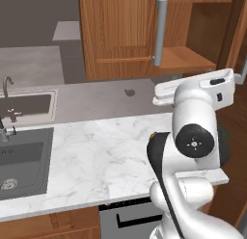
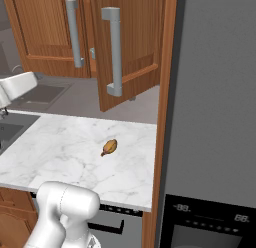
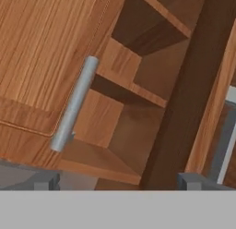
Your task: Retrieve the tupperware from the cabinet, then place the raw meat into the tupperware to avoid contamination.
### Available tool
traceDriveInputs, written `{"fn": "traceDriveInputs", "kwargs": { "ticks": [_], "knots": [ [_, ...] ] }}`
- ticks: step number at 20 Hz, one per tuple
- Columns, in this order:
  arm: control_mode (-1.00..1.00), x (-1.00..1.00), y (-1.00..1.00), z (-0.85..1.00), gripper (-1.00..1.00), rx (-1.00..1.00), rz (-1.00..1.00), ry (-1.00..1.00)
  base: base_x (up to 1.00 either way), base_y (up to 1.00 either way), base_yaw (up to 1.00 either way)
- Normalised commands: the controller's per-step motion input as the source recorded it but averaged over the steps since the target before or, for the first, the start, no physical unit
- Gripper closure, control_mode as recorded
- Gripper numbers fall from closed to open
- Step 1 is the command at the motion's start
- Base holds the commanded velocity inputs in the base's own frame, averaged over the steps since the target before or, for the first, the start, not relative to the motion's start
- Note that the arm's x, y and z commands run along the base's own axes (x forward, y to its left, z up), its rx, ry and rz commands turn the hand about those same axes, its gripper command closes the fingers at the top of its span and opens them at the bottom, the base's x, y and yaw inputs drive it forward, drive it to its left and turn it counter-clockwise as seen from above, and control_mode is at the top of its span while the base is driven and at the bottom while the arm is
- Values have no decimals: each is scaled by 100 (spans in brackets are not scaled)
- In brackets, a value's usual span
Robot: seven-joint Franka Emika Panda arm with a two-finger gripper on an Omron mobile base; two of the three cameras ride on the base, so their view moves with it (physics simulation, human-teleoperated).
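The gripper (image 3: 117,181) is spread wide and holds nothing, aimed at the open cabinet (image 3: 41,62) and its bare wooden shelf (image 3: 115,149), just beside the grey bar handle (image 3: 73,103). The raw meat (image 2: 109,147) lies on the marble counter (image 2: 60,152).

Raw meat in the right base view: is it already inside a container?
No, the raw meat lies bare on the white marble counter, with no container around it.
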Motion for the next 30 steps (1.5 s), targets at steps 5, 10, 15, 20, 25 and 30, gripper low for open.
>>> {"fn": "traceDriveInputs", "kwargs": {
  "ticks": [5,10,15,20,25,30],
  "knots": [
    [-100,78,-36,-13,-100,0,-20,2,0,0,0],
    [-100,73,-37,-12,-100,0,-22,2,0,0,0],
    [-100,56,-44,-7,-100,0,-25,0,0,0,0],
    [-100,33,-59,-1,-100,0,-26,0,0,0,0],
    [-100,6,-77,0,-100,3,-21,-3,0,0,0],
    [-100,1,-80,0,-100,5,-19,-4,0,0,0]
  ]
}}
